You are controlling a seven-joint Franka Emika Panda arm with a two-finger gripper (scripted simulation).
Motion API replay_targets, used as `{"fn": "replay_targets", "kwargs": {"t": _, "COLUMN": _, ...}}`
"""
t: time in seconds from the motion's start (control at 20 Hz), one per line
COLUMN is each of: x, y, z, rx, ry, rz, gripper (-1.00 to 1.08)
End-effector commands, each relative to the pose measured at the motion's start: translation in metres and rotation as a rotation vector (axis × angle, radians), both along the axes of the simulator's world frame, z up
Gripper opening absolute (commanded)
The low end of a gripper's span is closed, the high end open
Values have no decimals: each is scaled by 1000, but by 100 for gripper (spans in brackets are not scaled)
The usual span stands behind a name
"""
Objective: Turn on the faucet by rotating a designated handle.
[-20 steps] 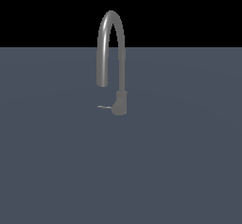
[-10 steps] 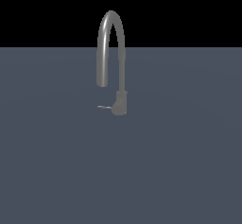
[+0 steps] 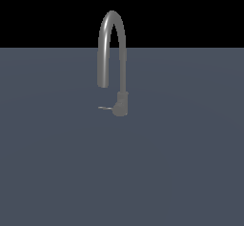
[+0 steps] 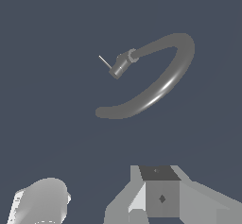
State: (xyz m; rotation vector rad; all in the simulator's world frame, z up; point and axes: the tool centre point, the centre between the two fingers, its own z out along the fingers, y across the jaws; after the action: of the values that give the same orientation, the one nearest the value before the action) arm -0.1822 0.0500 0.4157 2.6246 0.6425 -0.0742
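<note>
While the arm stays out of the exterior view, the faucet (image 3: 116, 53) stands alone on the grey floor, its handle (image 3: 106, 108) jutting from the base toward nine o'clock. Seen from the wrist, the handle (image 4: 105, 62) lies well apart from the gripper (image 4: 101, 204), its long axis slanting away from the base. Whether the fingers are spread or closed I cannot tell.

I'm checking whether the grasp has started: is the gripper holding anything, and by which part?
Nothing is held. In the wrist view the faucet and its handle lie apart from the gripper parts at the picture's edge.
</note>
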Motion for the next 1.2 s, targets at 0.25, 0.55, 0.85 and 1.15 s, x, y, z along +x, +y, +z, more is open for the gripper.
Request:
{"fn": "replay_targets", "kwargs": {"t": 0.25, "x": 24, "y": 22, "z": -36, "rx": -198, "ry": 19, "rz": 212, "gripper": -100}}
{"fn": "replay_targets", "kwargs": {"t": 0.55, "x": 37, "y": 35, "z": -64, "rx": -334, "ry": 31, "rz": 356, "gripper": -100}}
{"fn": "replay_targets", "kwargs": {"t": 0.85, "x": 47, "y": 45, "z": -90, "rx": -454, "ry": 42, "rz": 484, "gripper": -100}}
{"fn": "replay_targets", "kwargs": {"t": 1.15, "x": 55, "y": 52, "z": -115, "rx": -562, "ry": 50, "rz": 599, "gripper": -100}}
